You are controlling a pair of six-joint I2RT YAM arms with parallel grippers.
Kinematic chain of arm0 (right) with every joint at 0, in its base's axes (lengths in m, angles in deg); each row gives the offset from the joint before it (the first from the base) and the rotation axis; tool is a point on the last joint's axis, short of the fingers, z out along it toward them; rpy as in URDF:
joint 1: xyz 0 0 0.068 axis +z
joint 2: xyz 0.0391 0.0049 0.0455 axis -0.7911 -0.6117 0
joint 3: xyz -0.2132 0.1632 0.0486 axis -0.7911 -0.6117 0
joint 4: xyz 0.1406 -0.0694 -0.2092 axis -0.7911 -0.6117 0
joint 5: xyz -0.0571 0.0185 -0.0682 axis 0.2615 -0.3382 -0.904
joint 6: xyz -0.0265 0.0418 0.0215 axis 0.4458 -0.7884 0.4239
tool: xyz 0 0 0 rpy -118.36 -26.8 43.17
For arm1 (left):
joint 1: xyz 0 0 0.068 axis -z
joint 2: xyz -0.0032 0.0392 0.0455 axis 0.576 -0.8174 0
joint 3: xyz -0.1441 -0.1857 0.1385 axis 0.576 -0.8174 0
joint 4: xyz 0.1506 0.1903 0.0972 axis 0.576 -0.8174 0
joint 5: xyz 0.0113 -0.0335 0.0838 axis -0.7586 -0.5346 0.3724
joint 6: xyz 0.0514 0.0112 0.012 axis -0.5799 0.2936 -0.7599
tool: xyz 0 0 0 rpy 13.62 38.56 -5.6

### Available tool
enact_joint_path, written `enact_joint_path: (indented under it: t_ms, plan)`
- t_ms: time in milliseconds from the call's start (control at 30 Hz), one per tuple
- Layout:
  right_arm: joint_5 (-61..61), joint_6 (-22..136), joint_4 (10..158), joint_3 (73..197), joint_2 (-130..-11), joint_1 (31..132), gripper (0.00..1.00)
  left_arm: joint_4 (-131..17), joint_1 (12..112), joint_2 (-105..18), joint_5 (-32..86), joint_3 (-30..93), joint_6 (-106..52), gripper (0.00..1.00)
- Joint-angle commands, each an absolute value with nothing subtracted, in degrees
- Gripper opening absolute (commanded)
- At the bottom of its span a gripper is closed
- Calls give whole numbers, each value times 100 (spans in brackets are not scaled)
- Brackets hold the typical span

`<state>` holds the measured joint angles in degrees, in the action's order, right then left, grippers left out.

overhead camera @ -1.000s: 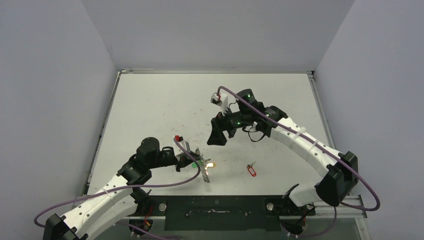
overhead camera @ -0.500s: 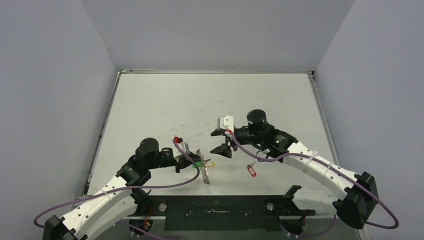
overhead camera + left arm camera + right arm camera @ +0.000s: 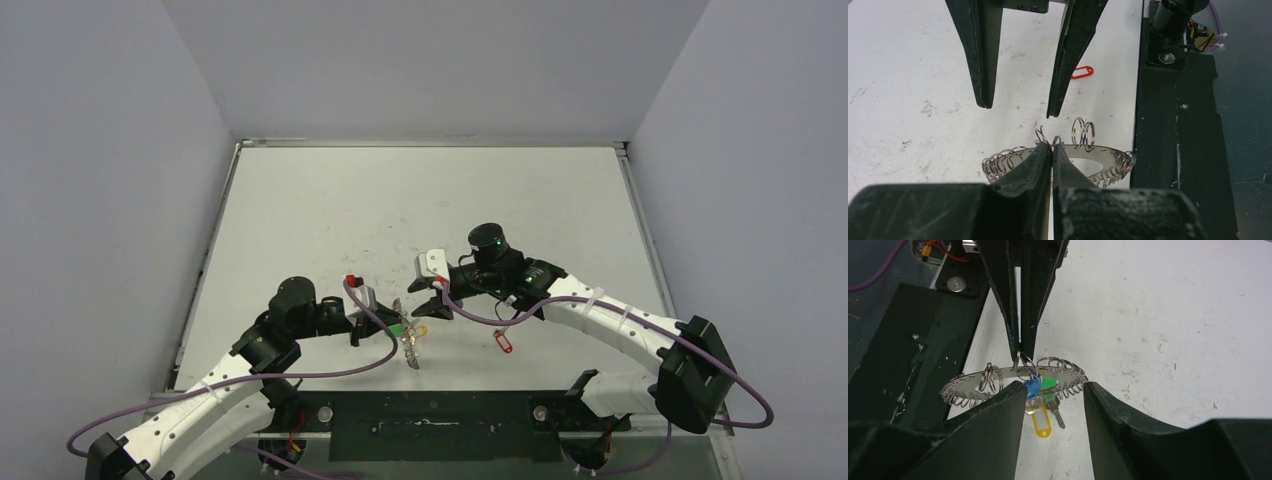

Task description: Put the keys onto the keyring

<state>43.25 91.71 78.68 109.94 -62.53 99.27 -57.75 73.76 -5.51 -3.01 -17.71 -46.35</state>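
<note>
While the left arm lies low along the near edge of the table, reaching from the near left corner toward the middle with its wrist level, the right arm reaches in from the near right corner, so that the two grippers face each other tip to tip. The left gripper is fully closed, with its jaws pinched on the rim of the keyring. The right gripper points at the opposite side of the ring; its jaws stand partly apart, with nothing clamped between them. In the right wrist view, the blue tag appears next to the finger on the left side of the view, but it lies beyond the fingertips and touches neither finger. The keyring is located near the middle of the near edge, held by the left gripper. It is a flat grey metal disc with a wide central hole and small wire loops around its whole edge. A green tag and a yellow tag show below the disc. The red-tagged key lies flat on the table, apart from the ring, toward the near right corner and just beside the right gripper.
</note>
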Motion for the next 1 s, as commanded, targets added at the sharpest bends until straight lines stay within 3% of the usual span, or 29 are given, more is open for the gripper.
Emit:
enact_joint_path:
  t_ms: [0,200,600,967]
  plan:
    - [4738,9449,8077,11156,-6357,9983,46,-5378,7402,-524,-469,-1561,-4677,0]
    - [4881,9506,8081,11172,-6495,10083,45,-5352,7402,-528,-454,-1560,-4668,0]
    - [5001,9696,7934,11320,-6691,10153,29,-5347,7401,-511,-443,-1558,-4667,0]
    - [5105,9672,7972,11393,-6791,10199,26,-5360,7400,-502,-443,-1558,-4646,0]
